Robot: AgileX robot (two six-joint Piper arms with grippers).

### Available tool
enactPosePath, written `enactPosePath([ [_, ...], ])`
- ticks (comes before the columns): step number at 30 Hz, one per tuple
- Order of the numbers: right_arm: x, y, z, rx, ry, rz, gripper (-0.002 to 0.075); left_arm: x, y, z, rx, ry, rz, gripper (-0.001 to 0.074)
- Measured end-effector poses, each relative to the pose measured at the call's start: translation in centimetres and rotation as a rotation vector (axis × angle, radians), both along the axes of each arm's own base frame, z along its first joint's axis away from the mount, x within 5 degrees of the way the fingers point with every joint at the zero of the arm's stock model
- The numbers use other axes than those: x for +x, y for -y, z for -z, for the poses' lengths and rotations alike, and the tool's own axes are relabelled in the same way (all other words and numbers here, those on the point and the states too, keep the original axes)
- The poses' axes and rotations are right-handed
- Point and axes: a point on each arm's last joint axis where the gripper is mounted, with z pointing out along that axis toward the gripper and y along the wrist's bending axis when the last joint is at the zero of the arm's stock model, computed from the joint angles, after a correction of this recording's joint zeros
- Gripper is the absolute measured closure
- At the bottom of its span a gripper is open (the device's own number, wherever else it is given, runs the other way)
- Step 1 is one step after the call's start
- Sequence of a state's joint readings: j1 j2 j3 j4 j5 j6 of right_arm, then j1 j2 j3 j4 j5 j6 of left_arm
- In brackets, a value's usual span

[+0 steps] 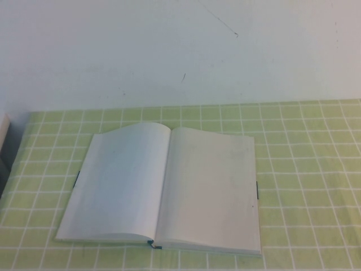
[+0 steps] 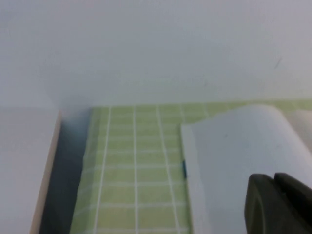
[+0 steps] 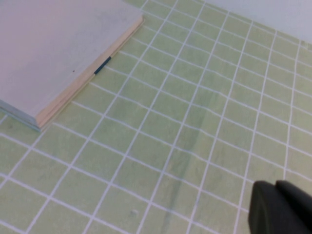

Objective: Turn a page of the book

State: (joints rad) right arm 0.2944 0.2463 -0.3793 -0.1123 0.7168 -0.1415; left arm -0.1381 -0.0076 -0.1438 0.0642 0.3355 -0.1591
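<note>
Beside open book (image 1: 163, 189), both grippers

Plain test bench, green checked tablecloth (image 1: 304, 169), bare white wall (image 1: 169, 51), nothing homely.

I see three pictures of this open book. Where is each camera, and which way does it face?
High view: raised on the robot's side, angled down at the open white-paged book on the green checked tablecloth; no arm shows.
Left wrist view: on the left arm, facing the book's left page; left gripper at the frame edge.
Right wrist view: on the right arm, over tablecloth beside the book; right gripper, jaws shut.
All share the book.
</note>
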Motion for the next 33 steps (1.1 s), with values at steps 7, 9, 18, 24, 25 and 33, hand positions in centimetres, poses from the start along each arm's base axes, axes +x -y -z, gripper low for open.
enactPosePath([
  [7, 0.0, 0.0, 0.0, 0.0, -0.002, 0.0, 0.0729, 0.7, -0.5, 5.2, -0.03, -0.147, -0.143, 0.0738],
  [9, 0.0, 0.0, 0.0, 0.0, -0.002, 0.0, 0.0729, 0.7, -0.6, 5.2, -0.036, -0.142, -0.153, 0.0738],
  [18, 0.0, 0.0, 0.0, 0.0, -0.002, 0.0, 0.0729, 0.7, -0.4, 5.3, -0.061, -0.148, -0.141, 0.0738],
  [24, 0.0, 0.0, 0.0, 0.0, -0.002, 0.0, 0.0729, 0.7, -0.3, 5.3, -0.057, -0.149, -0.125, 0.0738],
  [25, 0.0, 0.0, 0.0, 0.0, -0.002, 0.0, 0.0729, 0.7, -0.2, 5.3, -0.055, -0.149, -0.116, 0.0738],
  [33, 0.0, 0.0, 0.0, 0.0, -0.002, 0.0, 0.0729, 0.7, 0.1, 5.3, -0.044, -0.151, -0.051, 0.0738],
])
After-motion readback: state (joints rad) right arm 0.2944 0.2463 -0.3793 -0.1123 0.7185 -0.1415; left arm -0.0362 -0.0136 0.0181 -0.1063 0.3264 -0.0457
